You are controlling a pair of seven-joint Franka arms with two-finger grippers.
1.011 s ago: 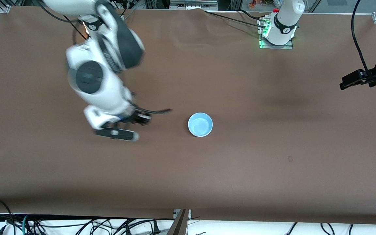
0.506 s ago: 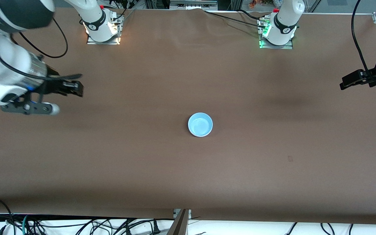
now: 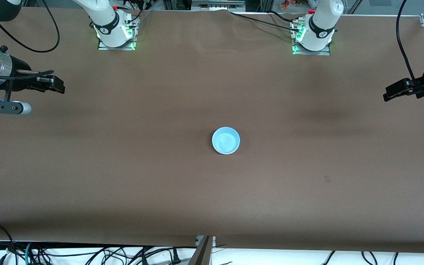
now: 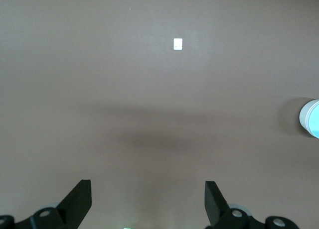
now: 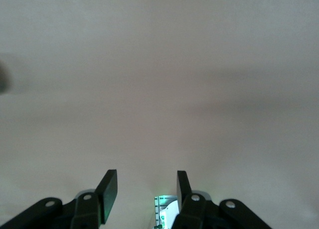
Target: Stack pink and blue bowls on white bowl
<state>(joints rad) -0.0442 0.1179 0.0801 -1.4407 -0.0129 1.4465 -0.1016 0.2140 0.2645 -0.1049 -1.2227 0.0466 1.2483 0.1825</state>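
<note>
A light blue bowl (image 3: 226, 140) stands upright in the middle of the brown table. Its edge shows in the left wrist view (image 4: 311, 118), where its outer wall looks white. No separate pink or white bowl shows; whether they sit under the blue one I cannot tell. My right gripper (image 3: 59, 85) is open and empty, up over the right arm's end of the table; its wrist view (image 5: 147, 189) shows bare table, part of an arm's base at the bottom edge and a dark spot at the left edge. My left gripper (image 3: 388, 95) waits open and empty over the left arm's end; its wrist view (image 4: 148, 199) shows its fingers wide apart.
The right arm's base (image 3: 114, 33) and the left arm's base (image 3: 313, 36) stand along the table's edge farthest from the front camera. Cables hang below the nearest edge. A small white tag (image 4: 178, 44) lies on the table.
My right arm has swung away from beside the blue bowl to the right arm's end of the table, empty. The bowl and my left arm have not moved.
</note>
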